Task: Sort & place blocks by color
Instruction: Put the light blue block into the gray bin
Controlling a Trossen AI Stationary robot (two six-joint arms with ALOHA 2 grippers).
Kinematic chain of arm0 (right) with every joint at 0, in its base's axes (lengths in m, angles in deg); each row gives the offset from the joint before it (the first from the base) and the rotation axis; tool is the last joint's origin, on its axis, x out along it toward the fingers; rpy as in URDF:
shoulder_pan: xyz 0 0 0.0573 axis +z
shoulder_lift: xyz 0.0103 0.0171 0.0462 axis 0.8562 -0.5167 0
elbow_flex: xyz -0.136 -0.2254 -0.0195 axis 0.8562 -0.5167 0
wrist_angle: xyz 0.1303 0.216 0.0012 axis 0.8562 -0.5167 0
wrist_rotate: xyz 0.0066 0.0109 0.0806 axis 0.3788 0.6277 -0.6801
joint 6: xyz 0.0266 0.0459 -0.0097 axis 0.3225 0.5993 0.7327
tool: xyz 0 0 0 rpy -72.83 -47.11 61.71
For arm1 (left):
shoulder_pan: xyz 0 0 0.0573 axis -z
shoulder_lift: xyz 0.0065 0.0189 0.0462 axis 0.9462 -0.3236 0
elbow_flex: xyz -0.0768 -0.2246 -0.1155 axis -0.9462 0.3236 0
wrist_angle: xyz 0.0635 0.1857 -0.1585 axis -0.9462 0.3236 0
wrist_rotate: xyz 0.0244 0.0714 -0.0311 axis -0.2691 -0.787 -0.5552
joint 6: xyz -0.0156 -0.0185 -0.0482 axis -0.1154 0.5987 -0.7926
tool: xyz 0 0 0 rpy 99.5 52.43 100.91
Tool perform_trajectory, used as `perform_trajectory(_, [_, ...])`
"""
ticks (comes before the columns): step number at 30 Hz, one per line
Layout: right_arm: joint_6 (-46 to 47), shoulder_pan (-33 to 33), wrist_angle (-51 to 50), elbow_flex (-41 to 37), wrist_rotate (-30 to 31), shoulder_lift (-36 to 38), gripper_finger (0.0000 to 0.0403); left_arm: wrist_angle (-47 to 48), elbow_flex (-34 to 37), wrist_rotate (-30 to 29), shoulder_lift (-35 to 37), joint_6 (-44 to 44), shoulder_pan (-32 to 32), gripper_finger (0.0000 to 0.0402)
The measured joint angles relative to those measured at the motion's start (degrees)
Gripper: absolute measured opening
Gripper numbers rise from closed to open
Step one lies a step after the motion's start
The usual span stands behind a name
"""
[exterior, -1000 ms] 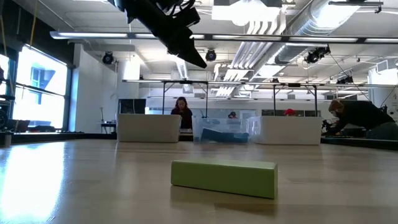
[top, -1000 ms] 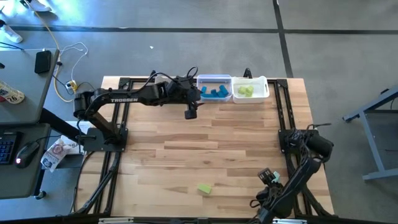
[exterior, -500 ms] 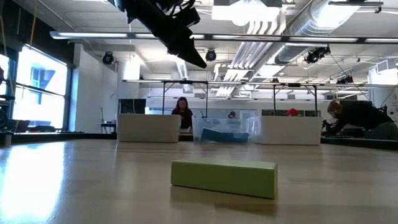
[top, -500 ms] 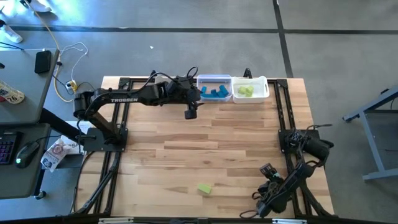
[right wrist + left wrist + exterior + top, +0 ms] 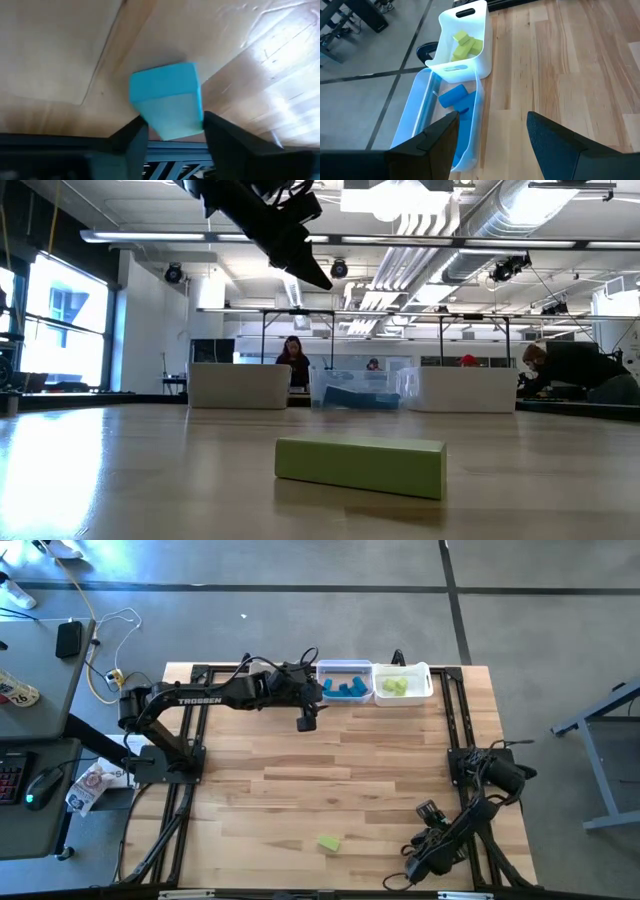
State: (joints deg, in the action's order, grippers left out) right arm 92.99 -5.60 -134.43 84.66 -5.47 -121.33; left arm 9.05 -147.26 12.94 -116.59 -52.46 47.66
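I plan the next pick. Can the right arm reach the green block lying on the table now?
Probably yes. The green block lies alone on bare wood, well to the left of the right gripper, but its fingers are just closing on a blue block.

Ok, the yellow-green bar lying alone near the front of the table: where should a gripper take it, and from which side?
Probably from straight above, fingers closing across the short width at mid-length. The yellow-green bar lies flat on its long face, nothing touching it, so top access is free. The right gripper, just closing on a pale teal block, is nearer; the left gripper hangs open by the bins.
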Motion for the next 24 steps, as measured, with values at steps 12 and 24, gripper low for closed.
perform_trajectory(12, [4.58, -4.59, 0.28, 0.0, -0.2, 0.19, 0.009, 0.02, 0.0, 0.09, 0.0, 1.82, -0.46, 0.022])
perform_trajectory(24, [19.18, -14.15, 4.2, -0.02, 13.94, 9.75, 0.009, 1.8, 0.0, 8.02, 0.0, 3.08, -3.22, 0.022])
